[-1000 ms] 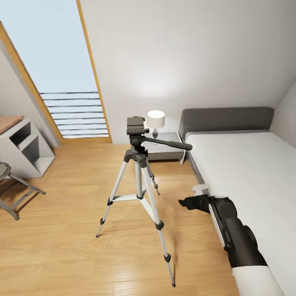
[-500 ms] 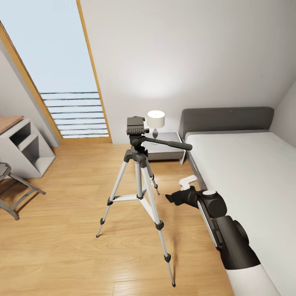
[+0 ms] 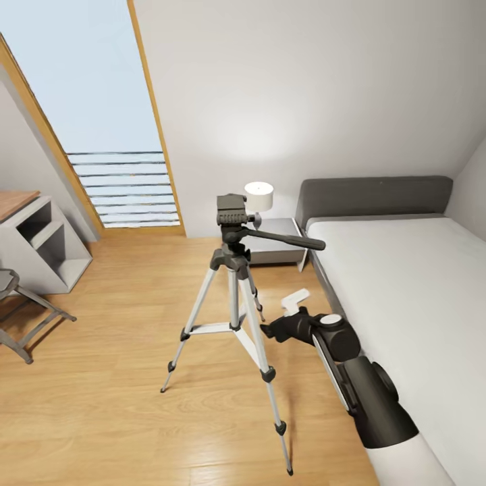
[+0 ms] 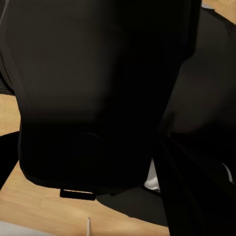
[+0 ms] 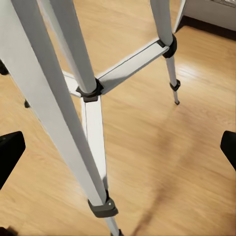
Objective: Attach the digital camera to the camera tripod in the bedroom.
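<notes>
Silver-grey legs of the camera tripod point(image 3: 233, 297) stand on the wood floor point(image 3: 101, 378), near the bed point(image 3: 405, 283) and in front of the nightstand point(image 3: 277, 243). The right end effector point(image 3: 268, 330) is released, empty, just beside the tripod legs; the left end effector's state cannot be determined.

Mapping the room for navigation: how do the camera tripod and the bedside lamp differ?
The camera tripod stands on the wood floor on three long silver legs; the lamp sits on the grey nightstand. The tripod is far taller with a black head; the lamp is small with a white shade. Both stand upright beside the bed.
</notes>
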